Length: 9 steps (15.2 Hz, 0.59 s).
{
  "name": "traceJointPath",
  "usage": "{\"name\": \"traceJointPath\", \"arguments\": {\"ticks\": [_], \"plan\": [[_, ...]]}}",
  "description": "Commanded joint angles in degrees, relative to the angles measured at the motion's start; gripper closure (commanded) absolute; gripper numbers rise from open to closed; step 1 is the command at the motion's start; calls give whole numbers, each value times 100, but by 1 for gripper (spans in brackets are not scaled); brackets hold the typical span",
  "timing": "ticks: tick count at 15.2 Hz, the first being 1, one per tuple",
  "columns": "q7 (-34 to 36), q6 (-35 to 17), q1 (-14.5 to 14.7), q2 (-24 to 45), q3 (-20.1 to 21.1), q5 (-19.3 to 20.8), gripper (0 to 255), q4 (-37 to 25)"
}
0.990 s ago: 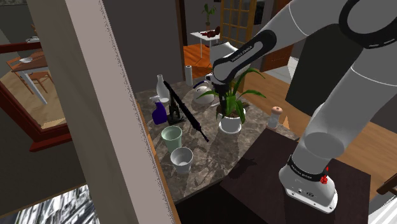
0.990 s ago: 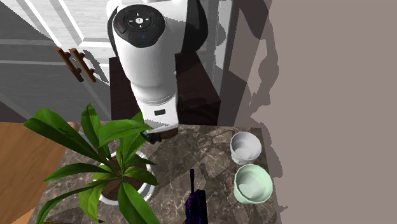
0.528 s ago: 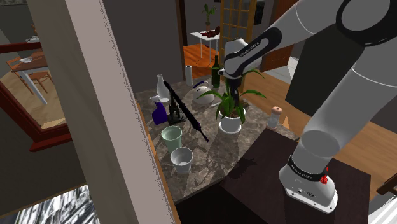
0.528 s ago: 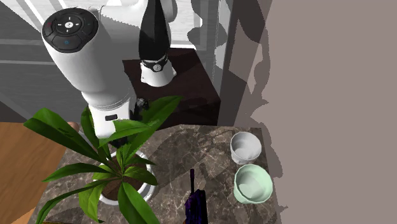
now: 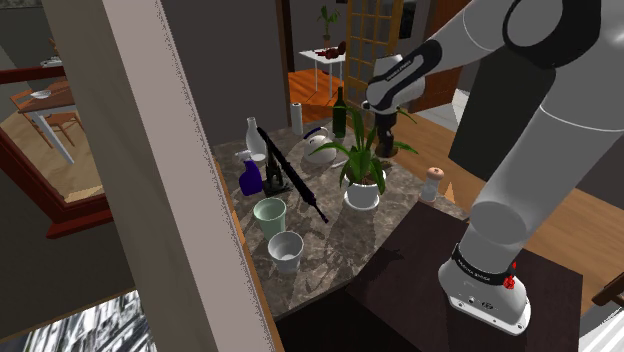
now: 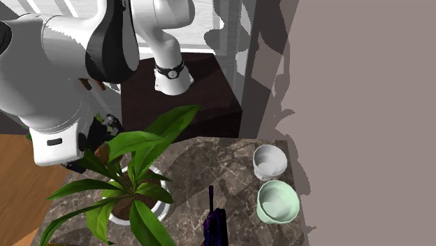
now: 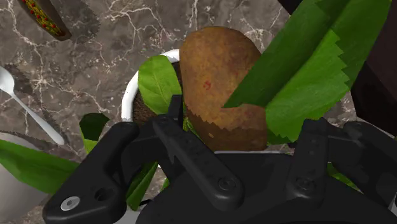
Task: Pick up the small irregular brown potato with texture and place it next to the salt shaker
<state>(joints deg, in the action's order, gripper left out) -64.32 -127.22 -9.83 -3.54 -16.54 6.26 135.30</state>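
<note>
Riding between the black fingers, the brown potato is up off the tabletop, so by my read the pickup half is done and the placing half is all to come! Look at the pincer: set at a middling width, jaws closed onto the potato's flanks. One finger presses the rough skin on one side, and the other is partly masked by a broad green leaf cutting across in front. Directly beneath the load sits the white plant pot, leaves fanning up round the pincer, and below that the dark marbled stone. Over to the shoulder view: the pincer hangs above the plant, well clear of the tabletop. And there's the target, the salt shaker, upright near the tabletop's edge, to that view's right of the pot and apart from it. What's left, I'd say, is a carry out past the leaves, a descent to the bare patch just beside the shaker, and a release, with care not to topple it. Nearer the front a white cup, and farther back a blue bottle and a wine bottle stand out of the way.
</note>
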Motion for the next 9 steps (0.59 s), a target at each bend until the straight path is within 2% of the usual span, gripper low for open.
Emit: {"name": "traceJointPath", "arguments": {"ticks": [1, 9], "plan": [[-336, -45, -153, 127, -176, 2, 255, -100], [-1611, 33, -712, 940, -696, -295, 255, -1031]]}}
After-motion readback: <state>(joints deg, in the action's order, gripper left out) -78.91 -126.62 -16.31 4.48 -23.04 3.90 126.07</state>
